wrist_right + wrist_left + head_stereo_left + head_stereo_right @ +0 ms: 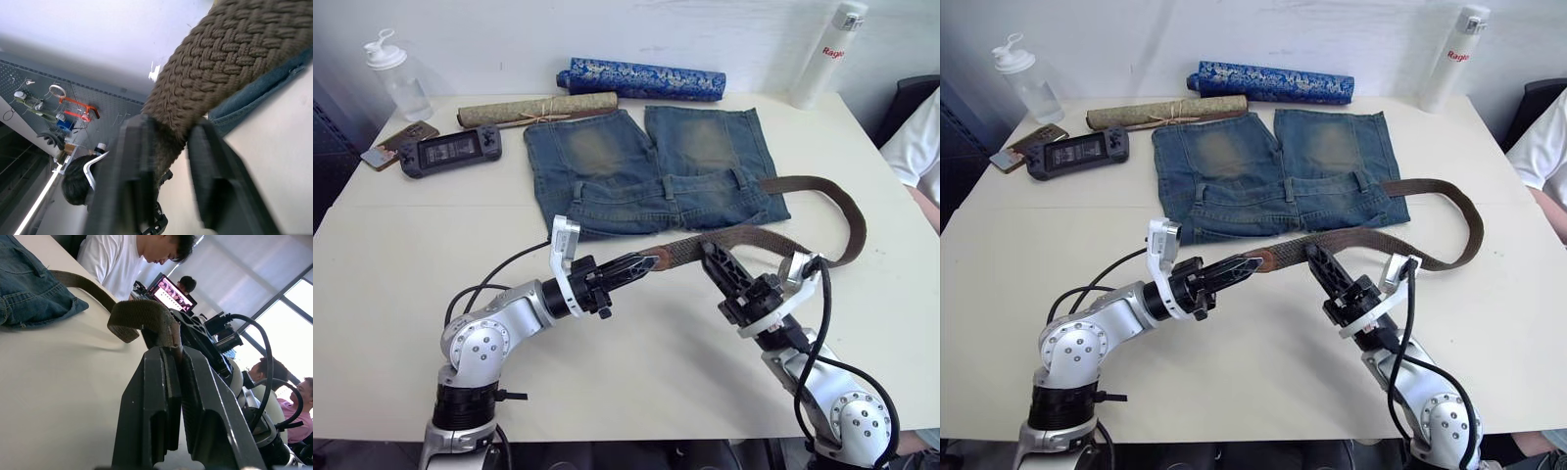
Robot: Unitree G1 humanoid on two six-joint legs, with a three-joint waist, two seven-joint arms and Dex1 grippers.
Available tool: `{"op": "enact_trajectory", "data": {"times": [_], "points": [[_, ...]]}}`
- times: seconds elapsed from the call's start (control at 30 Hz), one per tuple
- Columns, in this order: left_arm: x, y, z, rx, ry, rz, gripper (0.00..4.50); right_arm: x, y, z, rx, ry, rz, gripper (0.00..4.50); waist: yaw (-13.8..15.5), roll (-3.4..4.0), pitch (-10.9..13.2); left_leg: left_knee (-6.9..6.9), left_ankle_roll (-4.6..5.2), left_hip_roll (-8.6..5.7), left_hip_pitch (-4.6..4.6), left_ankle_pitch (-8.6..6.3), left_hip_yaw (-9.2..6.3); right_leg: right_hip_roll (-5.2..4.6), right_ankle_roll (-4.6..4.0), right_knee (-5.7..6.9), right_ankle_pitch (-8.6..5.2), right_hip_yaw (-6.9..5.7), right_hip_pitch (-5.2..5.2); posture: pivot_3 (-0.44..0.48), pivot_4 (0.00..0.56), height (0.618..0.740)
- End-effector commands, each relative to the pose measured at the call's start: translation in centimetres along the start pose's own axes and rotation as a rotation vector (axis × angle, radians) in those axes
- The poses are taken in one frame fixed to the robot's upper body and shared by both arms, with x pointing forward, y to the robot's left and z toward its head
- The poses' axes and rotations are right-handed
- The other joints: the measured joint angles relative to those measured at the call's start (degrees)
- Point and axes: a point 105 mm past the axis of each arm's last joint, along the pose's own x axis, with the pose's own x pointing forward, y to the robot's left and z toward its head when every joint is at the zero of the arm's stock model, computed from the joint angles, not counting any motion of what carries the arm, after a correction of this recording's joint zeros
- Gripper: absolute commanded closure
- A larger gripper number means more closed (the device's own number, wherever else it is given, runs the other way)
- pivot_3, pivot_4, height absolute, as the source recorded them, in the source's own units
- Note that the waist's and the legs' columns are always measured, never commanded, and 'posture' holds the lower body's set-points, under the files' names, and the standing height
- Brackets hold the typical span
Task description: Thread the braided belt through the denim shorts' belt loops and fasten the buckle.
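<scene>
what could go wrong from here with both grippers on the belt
1. The left gripper pinches the braided belt right at its tip, so a small tug could pull it free.
2. The right gripper holds the strap close by; the short span between them is raised off the table, and pulling apart might twist it.
3. The belt already runs along the waistband of the denim shorts, so dragging it may bunch or shift them.
</scene>
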Motion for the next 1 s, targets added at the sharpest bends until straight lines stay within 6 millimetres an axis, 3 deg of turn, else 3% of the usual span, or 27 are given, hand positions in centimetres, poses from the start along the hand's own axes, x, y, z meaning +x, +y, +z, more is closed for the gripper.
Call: {"op": "enact_trajectory", "data": {"times": [0.03, 0.17, 0.3, 0.4, 0.47, 0.6, 0.67, 0.8, 0.9, 1.0], "points": [[0.5, -1.5, 0.4, 0.043, -0.002, -0.064, 4.50, 0.2, 0.9, 0.2, -0.014, -0.015, 0.040, 4.44, 0.00, 0.00, 0.00, 0.03, 0.02, 0.00, 0.00, -0.01, 0.02, 0.00, 0.00, 0.04, 0.00, 0.02, -0.01, 0.000, 0.150, 0.645], [0.4, -1.4, 0.1, 0.056, 0.016, -0.057, 4.50, 0.2, 1.3, 0.5, -0.007, -0.028, 0.075, 4.44, 0.02, 0.00, 0.00, 0.17, 0.09, 0.00, -0.04, -0.12, 0.02, 0.00, -0.01, 0.05, -0.03, 0.04, -0.05, 0.000, 0.150, 0.645], [0.5, -1.7, 0.2, 0.068, 0.015, -0.073, 2.84, 0.2, 1.4, 0.6, -0.017, -0.033, 0.083, 4.50, 0.04, 0.00, 0.00, 0.24, 0.11, 0.00, -0.10, -0.16, 0.03, 0.00, -0.02, 0.07, -0.05, 0.06, -0.09, 0.000, 0.150, 0.645], [0.8, -0.5, 0.2, 0.173, 0.043, 0.003, 1.55, 0.0, 1.2, 2.6, -0.019, -0.136, 0.068, 4.50, 0.08, 0.00, 0.00, 0.25, 0.11, 0.01, -0.11, -0.16, 0.03, 0.00, -0.03, 0.07, -0.05, 0.06, -0.10, 0.000, 0.150, 0.645], [0.7, 0.7, -0.1, 0.261, 0.075, 0.054, 1.55, -0.3, 0.8, 4.0, -0.029, -0.204, 0.040, 4.50, 0.13, 0.00, 0.00, 0.28, 0.11, 0.00, -0.12, -0.16, 0.05, 0.00, -0.03, 0.06, -0.05, 0.07, -0.11, 0.000, 0.150, 0.645], [1.3, 6.2, 0.7, 0.616, 0.163, 0.305, 1.55, -1.2, 0.1, 7.0, 0.001, -0.363, 0.003, 4.50, 0.40, 0.00, 0.00, 0.36, 0.11, 0.00, -0.17, -0.17, 0.08, 0.00, -0.03, 0.08, -0.05, 0.08, -0.17, 0.000, 0.150, 0.645], [2.1, 8.8, 1.3, 0.886, 0.252, 0.391, 1.55, -1.5, -0.3, 7.7, 0.005, -0.404, -0.020, 4.50, 0.34, 0.00, 0.00, 0.38, 0.12, 0.00, -0.25, -0.17, 0.10, 0.00, -0.02, 0.20, -0.05, 0.09, -0.25, 0.000, 0.150, 0.645], [3.8, 12.8, 1.7, 1.345, 0.478, 0.463, 1.55, -1.4, -0.3, 7.7, -0.008, -0.403, -0.026, 4.50, 0.29, -0.02, -0.01, 0.60, 0.13, 0.00, -0.88, -0.17, 0.30, -0.02, 0.01, 0.71, -0.04, 0.38, -1.09, 0.000, 0.150, 0.645], [4.1, 15.3, 2.2, 1.513, 0.615, 0.525, 1.55, -1.3, -0.1, 7.6, -0.006, -0.404, -0.019, 4.50, 0.19, -0.02, -0.01, 0.61, 0.15, 0.00, -0.89, -0.18, 0.48, -0.03, 0.06, 0.73, -0.02, 0.52, -1.18, 0.000, 0.150, 0.645], [4.6, 16.3, 3.1, 1.599, 0.634, 0.584, 1.55, -1.4, 0.0, 7.5, -0.007, -0.414, -0.018, 4.50, 0.17, -0.02, -0.01, 0.63, 0.19, 0.00, -0.81, -0.20, 0.57, -0.03, 0.12, 0.72, 0.01, 0.62, -1.17, 0.000, 0.150, 0.645]]}}
